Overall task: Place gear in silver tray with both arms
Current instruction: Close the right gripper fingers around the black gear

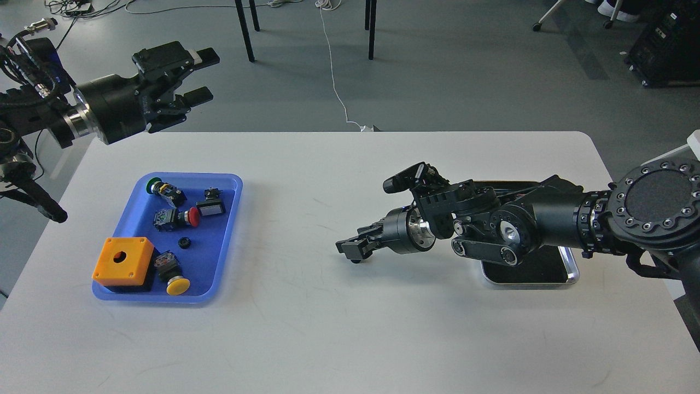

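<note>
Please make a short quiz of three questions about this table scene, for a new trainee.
1. True or false: the silver tray lies partly under the right arm.
2. Which tray holds the orange box? A) the silver tray B) the blue tray C) no tray
3. Fill in: the left claw hangs beyond the table's far edge with its fingers ____.

Key: 1 true. 2 B. 3 open. The right claw is low over the white table, between the two trays; its opening cannot be judged.

Grey floor [465,71] behind the white table [328,328] — dark chair legs [246,30], a trailing white cable [333,71].
</note>
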Controlling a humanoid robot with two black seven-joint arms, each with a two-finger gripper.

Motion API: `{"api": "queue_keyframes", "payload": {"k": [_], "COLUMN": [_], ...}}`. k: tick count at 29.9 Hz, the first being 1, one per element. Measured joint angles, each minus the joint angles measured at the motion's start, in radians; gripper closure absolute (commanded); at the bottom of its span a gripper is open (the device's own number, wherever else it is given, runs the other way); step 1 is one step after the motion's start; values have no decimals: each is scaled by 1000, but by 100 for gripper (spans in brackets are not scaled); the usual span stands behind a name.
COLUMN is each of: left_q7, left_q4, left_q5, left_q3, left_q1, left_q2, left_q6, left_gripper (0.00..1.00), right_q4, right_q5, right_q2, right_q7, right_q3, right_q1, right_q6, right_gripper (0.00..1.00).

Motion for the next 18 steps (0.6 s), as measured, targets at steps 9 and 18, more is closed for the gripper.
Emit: {"api": "queue_keyframes", "payload": {"k": [9,18], "left_q7": [-1,-1], "left_q4": [0,0], "left_q5": [0,0], "left_q3": [0,0], "left_q1": [0,0], "left_q2": [2,-1], "left_q6": [0,0], "left_gripper": [9,9], "right_q4": [-1,-4], "right_q5": [-94,-164], "right_q2": [0,0], "right_q7": [1,1], "right_q3": [-7,-8], "right_q1": [-10,-28], "right_q6": [0,-39], "right_gripper": [37,38]}}
